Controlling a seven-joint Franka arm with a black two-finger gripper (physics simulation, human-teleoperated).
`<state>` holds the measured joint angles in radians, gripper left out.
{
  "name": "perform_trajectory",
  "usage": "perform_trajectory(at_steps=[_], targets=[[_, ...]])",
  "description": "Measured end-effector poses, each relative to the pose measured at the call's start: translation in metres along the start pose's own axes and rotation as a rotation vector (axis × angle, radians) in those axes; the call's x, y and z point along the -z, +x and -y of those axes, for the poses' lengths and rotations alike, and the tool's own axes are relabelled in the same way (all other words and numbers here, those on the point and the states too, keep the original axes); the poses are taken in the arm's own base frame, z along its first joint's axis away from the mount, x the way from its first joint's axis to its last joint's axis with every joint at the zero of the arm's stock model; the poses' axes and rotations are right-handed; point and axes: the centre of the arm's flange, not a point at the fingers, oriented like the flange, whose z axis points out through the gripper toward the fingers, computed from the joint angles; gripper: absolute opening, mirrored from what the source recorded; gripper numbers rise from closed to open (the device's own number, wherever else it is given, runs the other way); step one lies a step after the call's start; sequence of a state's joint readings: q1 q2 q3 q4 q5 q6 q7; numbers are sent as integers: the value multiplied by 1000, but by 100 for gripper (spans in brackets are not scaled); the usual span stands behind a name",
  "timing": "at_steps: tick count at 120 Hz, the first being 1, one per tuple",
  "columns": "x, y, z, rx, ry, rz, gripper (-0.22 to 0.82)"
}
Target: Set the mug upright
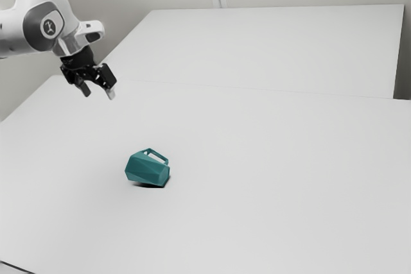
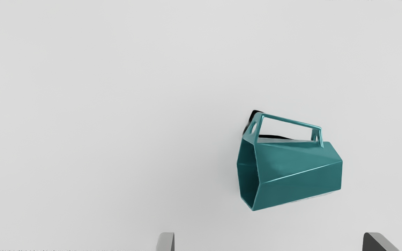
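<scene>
Fingers (image 1: pixel 110 94) apart, mug (image 2: pixel 298 174) lying sideways.

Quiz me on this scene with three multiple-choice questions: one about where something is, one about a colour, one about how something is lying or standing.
1. Where is the mug?
A. In the gripper's grasp
B. On the table, apart from the gripper
C. On the floor

2. What colour is the mug?
A. Red
B. Yellow
C. Teal

3. How is the mug resting?
A. On its side
B. Upright
C. Upside down

Key:
1. B: the exterior view shows it on the tabletop, with the gripper raised away from it.
2. C: both views show a blue-green body.
3. A: its open mouth faces sideways.
</scene>
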<state>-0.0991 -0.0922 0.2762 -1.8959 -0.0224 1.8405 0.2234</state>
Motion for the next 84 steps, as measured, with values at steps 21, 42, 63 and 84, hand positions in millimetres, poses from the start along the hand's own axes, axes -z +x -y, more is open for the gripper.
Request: perform_trajectory(at_steps=[21, 42, 63, 84], targets=[[-28, -17, 36, 100, -135, -13, 59], [-56, -33, 58, 145, -283, -28, 59], [-89, -47, 77, 164, -425, -46, 59], [-135, -55, 97, 177, -560, -70, 59]])
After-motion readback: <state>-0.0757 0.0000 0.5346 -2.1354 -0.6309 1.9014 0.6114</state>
